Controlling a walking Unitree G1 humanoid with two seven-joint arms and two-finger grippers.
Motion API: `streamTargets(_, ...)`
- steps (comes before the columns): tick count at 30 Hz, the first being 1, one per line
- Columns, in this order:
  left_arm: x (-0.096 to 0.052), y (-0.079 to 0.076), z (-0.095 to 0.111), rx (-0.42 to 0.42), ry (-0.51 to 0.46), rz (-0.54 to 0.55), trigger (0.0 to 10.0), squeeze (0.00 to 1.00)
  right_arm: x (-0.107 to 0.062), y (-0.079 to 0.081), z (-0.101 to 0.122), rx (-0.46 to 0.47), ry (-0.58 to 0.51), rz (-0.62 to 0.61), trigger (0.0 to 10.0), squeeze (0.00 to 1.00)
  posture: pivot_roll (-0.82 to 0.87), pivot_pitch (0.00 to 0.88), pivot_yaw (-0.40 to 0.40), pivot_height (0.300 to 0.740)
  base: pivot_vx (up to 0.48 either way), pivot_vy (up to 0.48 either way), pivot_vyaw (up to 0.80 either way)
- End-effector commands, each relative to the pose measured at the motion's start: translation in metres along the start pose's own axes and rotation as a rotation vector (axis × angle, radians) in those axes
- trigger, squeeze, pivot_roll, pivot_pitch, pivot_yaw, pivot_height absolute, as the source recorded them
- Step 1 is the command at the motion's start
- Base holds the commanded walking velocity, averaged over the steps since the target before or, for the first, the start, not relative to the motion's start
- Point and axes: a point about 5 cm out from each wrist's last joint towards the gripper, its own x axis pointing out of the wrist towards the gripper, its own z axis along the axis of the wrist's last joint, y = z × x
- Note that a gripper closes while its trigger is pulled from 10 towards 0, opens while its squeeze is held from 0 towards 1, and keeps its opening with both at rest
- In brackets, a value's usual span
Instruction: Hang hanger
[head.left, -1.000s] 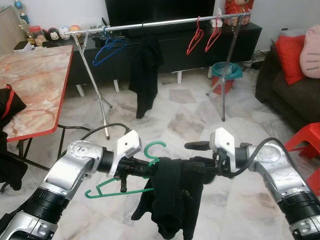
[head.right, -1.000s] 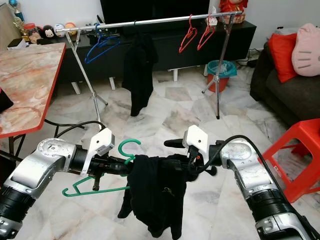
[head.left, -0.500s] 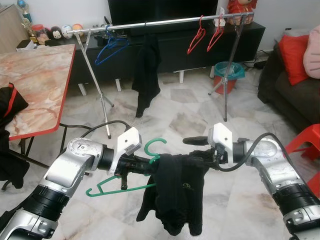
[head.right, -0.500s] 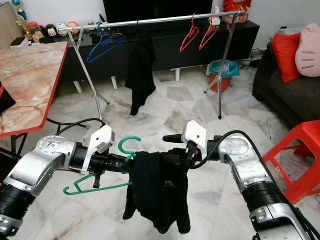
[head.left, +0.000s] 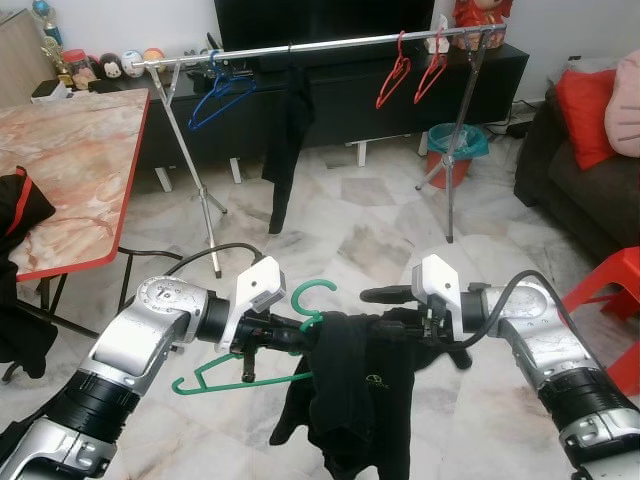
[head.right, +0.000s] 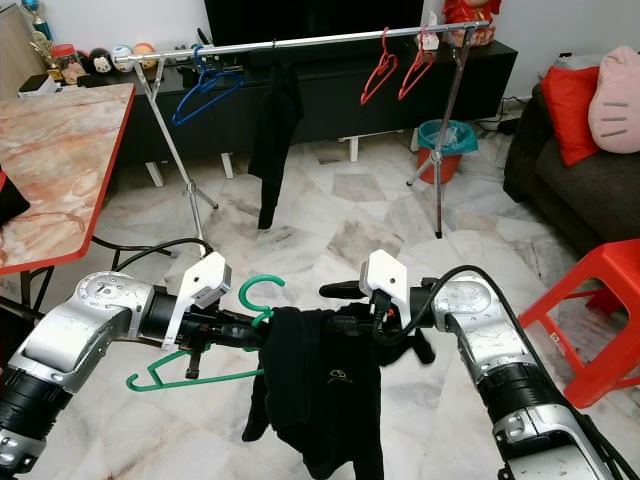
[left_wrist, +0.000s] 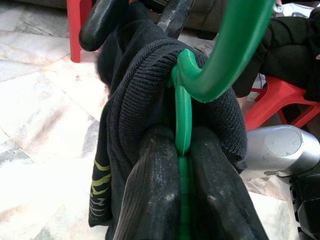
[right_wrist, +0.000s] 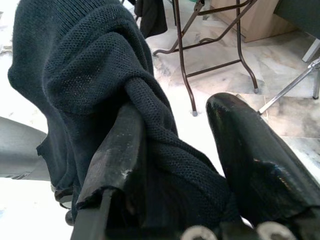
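Compared with 1 second ago, your right gripper has slid a little toward the left one and the black garment on the far rail has swung edge-on; the load between your arms sits about where it was.

Largest first: the long silver clothes rail on tripod legs crosses the room well ahead of you, carrying 1 blue wire hanger, 1 hanging black garment and 2 red hangers.

Nearer, the black knitted garment droops between your arms, draped over the green plastic hanger.

Your left gripper has both fingers closed tight on the hanger's neck just below the hook, knit bunched around them.

Your right gripper's fingers stand partly open with a fold of the black knit lying between them; how firmly they hold it cannot be told.

By these pictures the garment is only partly on the hanger, and the hook is not yet on the rail. You have the hanger's bare arm to dress, then the walk-up, the lift and the hooking left.
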Motion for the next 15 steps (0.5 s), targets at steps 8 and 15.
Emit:
streamTargets(8, 0.0050, -0.0062, 0.0153, 0.065, -0.027, -0.067, 10.0, 0.00, -0.0003, -0.0042, 0.0044, -0.013, -0.005, -0.002, 0.0, 0.00, -0.15, 0.000, 0.037, 0.740, 0.000, 0.000, 0.00)
streamTargets(15, 0.0054, -0.0056, 0.0148, 0.067, -0.025, -0.063, 10.0, 0.00, 0.0003, -0.0043, 0.0041, -0.016, -0.005, -0.006, 0.0, 0.00, -0.14, 0.000, 0.035, 0.740, 0.000, 0.000, 0.00)
